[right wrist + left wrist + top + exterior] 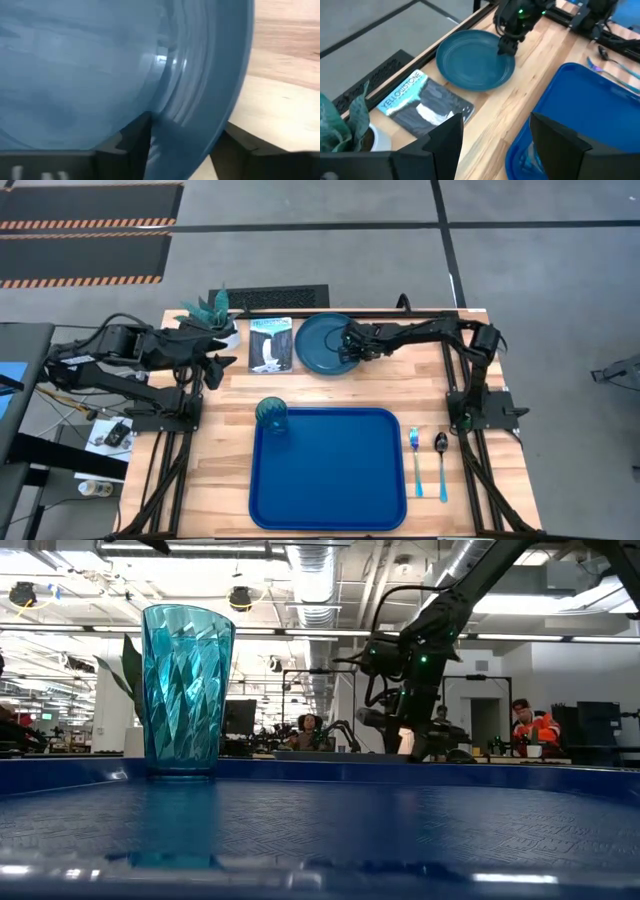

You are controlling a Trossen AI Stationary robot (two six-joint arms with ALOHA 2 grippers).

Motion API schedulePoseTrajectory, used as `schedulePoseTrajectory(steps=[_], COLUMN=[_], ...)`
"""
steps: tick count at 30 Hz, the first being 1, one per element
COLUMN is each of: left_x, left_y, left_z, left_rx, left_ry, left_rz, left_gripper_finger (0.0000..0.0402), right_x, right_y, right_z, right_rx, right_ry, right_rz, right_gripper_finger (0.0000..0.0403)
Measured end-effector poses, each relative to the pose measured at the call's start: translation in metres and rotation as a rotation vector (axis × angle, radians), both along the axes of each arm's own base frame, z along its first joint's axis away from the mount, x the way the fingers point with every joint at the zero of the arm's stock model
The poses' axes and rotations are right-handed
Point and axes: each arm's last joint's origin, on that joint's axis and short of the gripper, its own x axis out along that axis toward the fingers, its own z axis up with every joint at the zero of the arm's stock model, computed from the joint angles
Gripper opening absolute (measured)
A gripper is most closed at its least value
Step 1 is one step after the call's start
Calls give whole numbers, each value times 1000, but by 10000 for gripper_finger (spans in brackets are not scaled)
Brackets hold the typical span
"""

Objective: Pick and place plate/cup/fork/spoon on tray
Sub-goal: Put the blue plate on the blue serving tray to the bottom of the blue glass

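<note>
Right gripper [349, 345] is down at the plate [318, 345] behind the tray [330, 480], one finger over the rim, one under, not yet pinching. Cup [272, 415] stands upright in the tray's corner. Left gripper [215, 368] waits open beside the booklet [270, 344].
</note>
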Motion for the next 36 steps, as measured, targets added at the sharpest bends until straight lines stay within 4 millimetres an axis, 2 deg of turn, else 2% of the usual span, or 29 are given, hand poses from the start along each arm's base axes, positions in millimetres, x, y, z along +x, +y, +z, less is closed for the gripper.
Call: schedulePoseTrajectory(steps=[9,12,19,24,36], left_x=[-6,-8,-9,-9,-9], left_y=[0,1,1,1,1], left_z=[-15,-15,-14,-14,-14], left_rx=[-34,-32,-21,-19,-16], left_ry=[5,-5,-8,-8,-7], left_rz=[43,58,69,72,74], left_gripper_finger=[215,215,215,215,215], right_x=[-4,-4,-9,-16,-46], right_y=[-11,-13,-19,-26,-42], right_z=[1,3,4,14,68], right_rx=[-7,-11,19,36,-46], right_ry=[-18,-26,-42,-76,-189], right_rz=[-35,-44,-46,-45,-102], right_gripper_finger=[48,14,11,6,5])
